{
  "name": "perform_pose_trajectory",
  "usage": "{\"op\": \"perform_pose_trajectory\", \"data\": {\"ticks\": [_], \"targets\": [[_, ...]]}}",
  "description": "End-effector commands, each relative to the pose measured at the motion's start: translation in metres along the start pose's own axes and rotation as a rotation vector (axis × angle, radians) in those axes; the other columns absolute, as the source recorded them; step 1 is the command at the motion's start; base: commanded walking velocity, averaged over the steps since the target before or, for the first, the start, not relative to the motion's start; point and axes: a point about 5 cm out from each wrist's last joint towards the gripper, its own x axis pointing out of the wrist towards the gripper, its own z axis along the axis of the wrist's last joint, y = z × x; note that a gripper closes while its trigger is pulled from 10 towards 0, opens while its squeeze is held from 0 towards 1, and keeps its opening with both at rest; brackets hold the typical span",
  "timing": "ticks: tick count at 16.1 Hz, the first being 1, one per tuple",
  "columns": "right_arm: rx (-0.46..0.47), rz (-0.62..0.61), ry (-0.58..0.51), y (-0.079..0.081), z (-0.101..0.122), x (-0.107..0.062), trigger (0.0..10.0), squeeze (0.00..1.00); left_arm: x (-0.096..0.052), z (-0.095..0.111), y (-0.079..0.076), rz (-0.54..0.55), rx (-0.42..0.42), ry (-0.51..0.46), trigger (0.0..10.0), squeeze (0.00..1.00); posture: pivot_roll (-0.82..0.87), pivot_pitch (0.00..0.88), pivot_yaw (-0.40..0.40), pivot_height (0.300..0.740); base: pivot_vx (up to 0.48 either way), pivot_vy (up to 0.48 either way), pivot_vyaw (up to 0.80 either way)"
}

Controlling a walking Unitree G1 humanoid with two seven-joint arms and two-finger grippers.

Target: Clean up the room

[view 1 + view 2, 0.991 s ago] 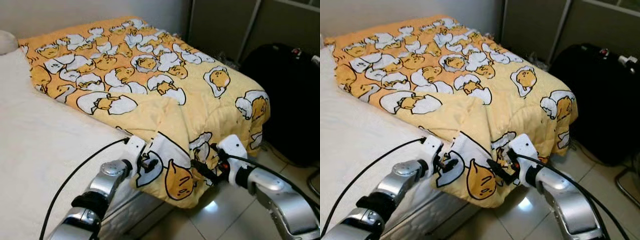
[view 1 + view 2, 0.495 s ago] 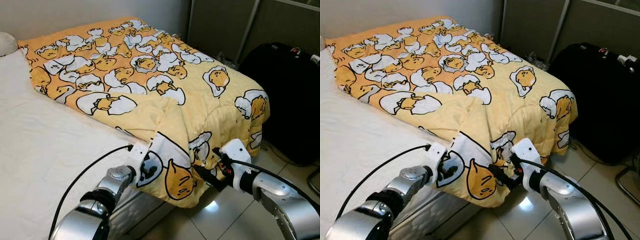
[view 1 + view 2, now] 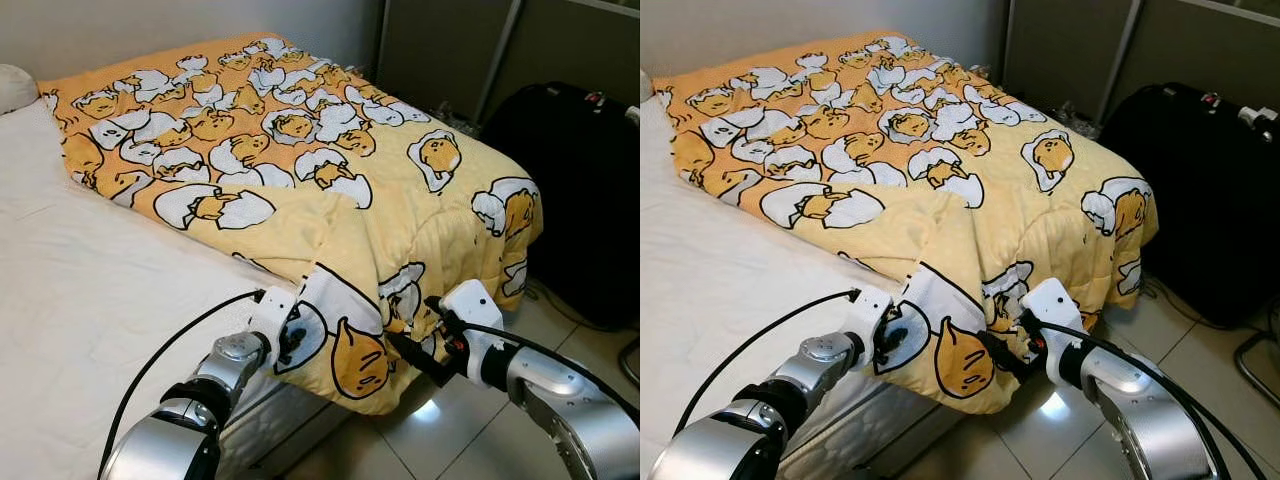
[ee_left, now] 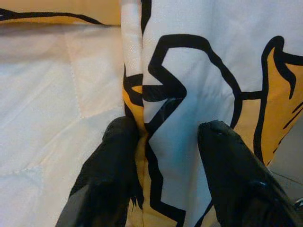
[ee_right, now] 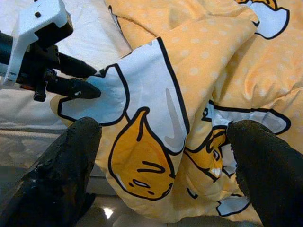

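Observation:
A yellow blanket [image 3: 300, 150] printed with egg cartoons lies across the far end of the bed. One corner [image 3: 345, 340] hangs over the mattress edge. My left gripper [image 3: 290, 338] is at that corner. In the left wrist view its black fingers [image 4: 113, 161] stand on either side of the blanket's folded hem [image 4: 135, 94], with a gap between them and the cloth lying flat. My right gripper [image 3: 405, 350] is open wide just in front of the hanging part, and the right wrist view shows the cloth [image 5: 165, 104] between its fingers, untouched.
The white mattress [image 3: 80, 300] runs along the left, with a pillow [image 3: 12, 85] at its far end. A large black bag [image 3: 590, 200] stands on the right, close to the bed. Shiny floor tiles [image 3: 450, 430] lie below my right arm.
My left gripper has come down at the blanket's corner, so its fingers now straddle the hem. The right gripper has stayed almost where it was.

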Motion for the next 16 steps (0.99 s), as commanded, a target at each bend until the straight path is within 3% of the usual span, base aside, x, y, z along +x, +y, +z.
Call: {"op": "perform_pose_trajectory", "data": {"ticks": [1, 12, 16], "targets": [[-0.007, -0.001, 0.003, 0.0002, -0.0001, -0.0015, 10.0, 0.00, 0.0006, 0.0042, 0.0022, 0.017, 0.010, -0.003, 0.0, 0.00, -0.14, 0.017, 0.052, 0.740, 0.000, 0.000, 0.00], [0.015, -0.014, -0.037, 0.0052, 0.0034, 0.0001, 10.0, 0.00, 0.0007, -0.0013, -0.0005, -0.010, -0.032, 0.025, 0.0, 0.00, -0.16, 0.010, 0.085, 0.740, 0.000, 0.000, 0.00], [0.012, -0.009, -0.045, 0.0049, 0.0047, 0.0001, 10.0, 0.00, -0.0039, -0.0026, 0.0024, -0.122, -0.010, 0.002, 0.0, 0.00, -0.14, 0.003, 0.086, 0.740, 0.000, 0.000, 0.00]]}}
